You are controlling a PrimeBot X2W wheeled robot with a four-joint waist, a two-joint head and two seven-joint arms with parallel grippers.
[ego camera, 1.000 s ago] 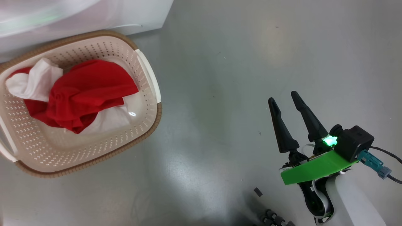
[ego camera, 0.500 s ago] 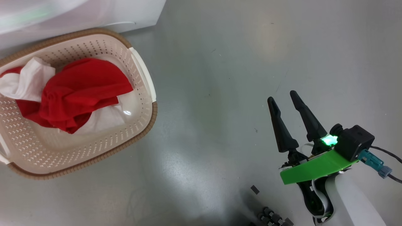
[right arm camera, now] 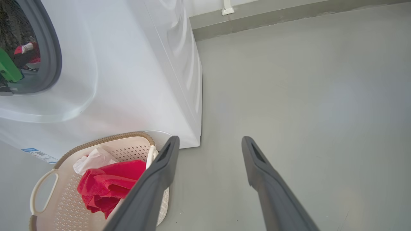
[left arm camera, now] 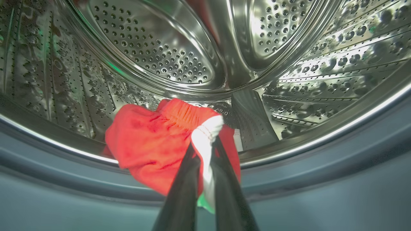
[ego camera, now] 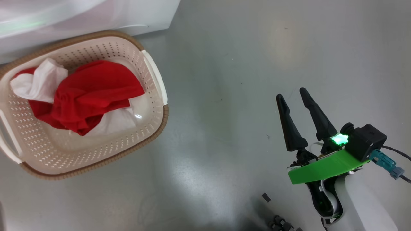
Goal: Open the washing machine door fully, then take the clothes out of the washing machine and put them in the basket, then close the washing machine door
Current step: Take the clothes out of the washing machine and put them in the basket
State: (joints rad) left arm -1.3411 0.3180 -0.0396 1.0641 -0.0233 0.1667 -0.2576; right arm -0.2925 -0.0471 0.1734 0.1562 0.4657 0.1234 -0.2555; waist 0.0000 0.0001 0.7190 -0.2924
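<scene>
Clenching the white band of a red garment (left arm camera: pixel 144 144) at the front lip of the washing machine drum (left arm camera: pixel 160 48), the left fingers (left arm camera: pixel 183 183) were set to pull it out, while the right fingers (ego camera: pixel 290 128) hung spread and empty near the basket (ego camera: pixel 162 120) holding other clothes (ego camera: pixel 93 93).

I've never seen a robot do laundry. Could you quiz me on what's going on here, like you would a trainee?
1. True or false: the left claw is shut on a red and white garment inside the washing machine drum.
2. Where do the other clothes lie? A in the basket; B on a chair; C on a shelf.
3. Fill in: the right claw hangs over the floor with its jaws ____.
Key: 1 true; 2 A; 3 open.
</scene>
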